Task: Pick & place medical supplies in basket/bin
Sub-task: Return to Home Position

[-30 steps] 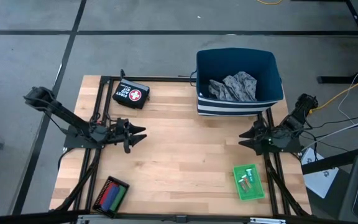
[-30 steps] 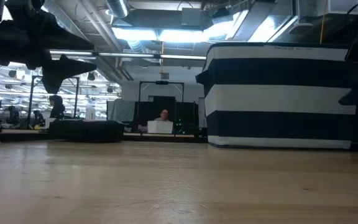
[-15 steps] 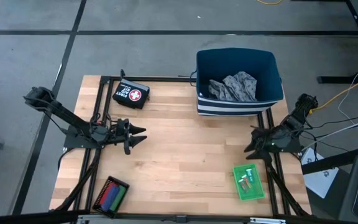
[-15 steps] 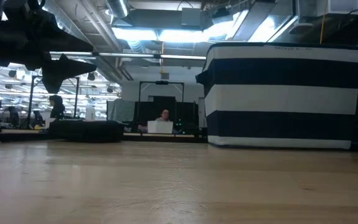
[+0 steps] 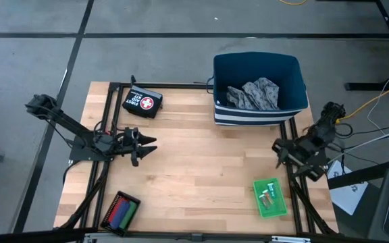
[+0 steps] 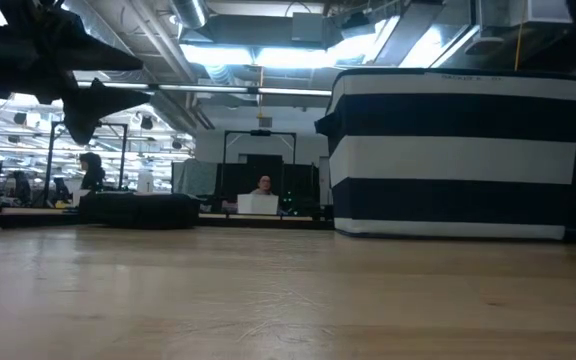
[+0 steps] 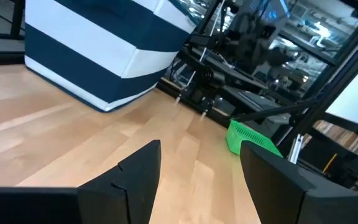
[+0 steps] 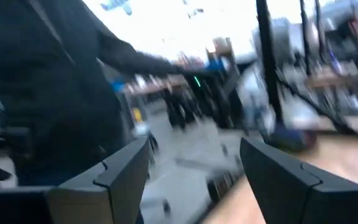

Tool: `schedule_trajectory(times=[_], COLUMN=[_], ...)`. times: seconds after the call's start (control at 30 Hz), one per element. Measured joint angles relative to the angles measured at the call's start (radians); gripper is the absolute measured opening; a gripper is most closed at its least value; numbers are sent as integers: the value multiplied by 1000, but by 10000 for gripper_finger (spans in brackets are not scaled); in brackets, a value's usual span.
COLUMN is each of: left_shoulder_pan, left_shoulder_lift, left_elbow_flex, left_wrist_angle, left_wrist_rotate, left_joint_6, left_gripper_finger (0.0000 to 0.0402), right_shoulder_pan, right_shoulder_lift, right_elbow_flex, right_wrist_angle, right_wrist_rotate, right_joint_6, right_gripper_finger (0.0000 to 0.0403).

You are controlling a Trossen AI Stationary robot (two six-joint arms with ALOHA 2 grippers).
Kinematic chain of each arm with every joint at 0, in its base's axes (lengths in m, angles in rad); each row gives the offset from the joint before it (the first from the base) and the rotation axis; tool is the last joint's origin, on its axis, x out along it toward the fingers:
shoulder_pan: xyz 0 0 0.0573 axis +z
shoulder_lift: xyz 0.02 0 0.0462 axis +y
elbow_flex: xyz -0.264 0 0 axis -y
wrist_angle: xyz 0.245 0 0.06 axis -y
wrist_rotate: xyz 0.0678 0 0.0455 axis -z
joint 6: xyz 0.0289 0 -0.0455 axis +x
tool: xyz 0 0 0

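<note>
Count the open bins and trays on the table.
3: blue striped bin far right, green bin near right, dark tray near left. None seems hidden.

You had one tabletop (image 5: 201, 169) carrying two bins: one blue striped bin (image 5: 255, 116) and one green bin (image 5: 276, 206). The blue one held a single folded cloth (image 5: 254, 94); the small items (image 5: 267, 192) in the green one were too small for you to count. You also had one first-aid pouch (image 5: 142, 103) and one dark tray (image 5: 129, 197) with three pieces: one red piece (image 5: 114, 210), one blue piece (image 5: 121, 216), one green piece (image 5: 130, 214). Two grippers, the left gripper (image 5: 148, 143) and the right gripper (image 5: 280, 153), had two fingers each.
</note>
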Motion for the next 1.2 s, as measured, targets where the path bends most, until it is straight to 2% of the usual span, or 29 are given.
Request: schedule_trajectory(times=[0.17,0.4,0.53,0.67,0.87,1.0,1.07,1.2], left_shoulder_pan=[0,0,0,0,0,0,0,0], left_shoulder_lift=[-12,-64,-191,-313,-524,-645,-695,-700], left_elbow_flex=[0,0,0,0,0,0,0,-1], left_wrist_angle=[-51,-129,-191,-228,-239,-309,-351,-361], left_wrist_rotate=[-1,2,1,2,-2,-2,-1,-7], left_joint_6=[0,0,-1,0,-1,-1,-2,-1], left_gripper_finger=[215,216,215,217,215,216,215,216], right_shoulder_pan=[0,0,0,0,0,0,0,0], right_shoulder_lift=[-8,-8,-8,-8,-8,-8,-8,-8], right_elbow_flex=[0,0,0,0,0,0,0,0], right_wrist_angle=[177,251,271,264,264,263,260,260], right_wrist_rotate=[-99,-231,-231,-149,-143,-102,-90,-89], right_joint_6=[-106,-139,-205,-167,-118,-112,-110,-111], right_gripper_finger=[254,254,254,254,254,254,254,254])
